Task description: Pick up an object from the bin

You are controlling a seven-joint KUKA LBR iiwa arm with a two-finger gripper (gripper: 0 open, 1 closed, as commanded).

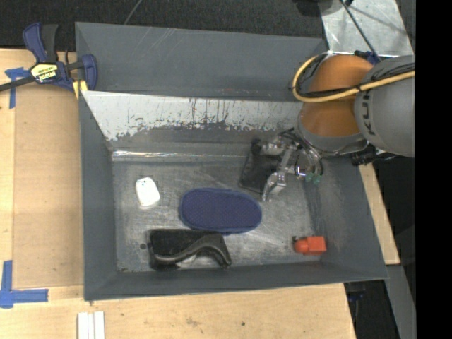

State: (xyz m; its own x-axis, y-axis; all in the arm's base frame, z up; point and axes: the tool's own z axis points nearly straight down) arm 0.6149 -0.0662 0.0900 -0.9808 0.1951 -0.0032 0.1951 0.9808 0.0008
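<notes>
Gripper (274,183): at 2 o'clock of the bin (198,62) floor, low, coming in from the right wall. Cannot tell whether it is wide or narrow.
Nearest thing: black block (252,169), right at the gripper's 9 o'clock side. Cannot tell if they touch, and it is not visibly held.
Block edges: its far end sits near the foot of the back slope, and its 3 o'clock side is covered by the gripper.
Blue oval pad (219,211): lies flat at the floor centre, at 7 o'clock from the gripper, near it but apart.
White lump (147,191): at 9 o'clock of the floor, near the left wall, apart from the pad.
Black curved piece (187,249): at 7 o'clock, along the near wall, just below the pad.
Orange-red block (309,244): at 4 o'clock, close to the near right corner, on its own.
Open room: bare floor from the gripper down to the orange-red block, and a bare strip along the back slope from 10 to 12 o'clock.
</notes>
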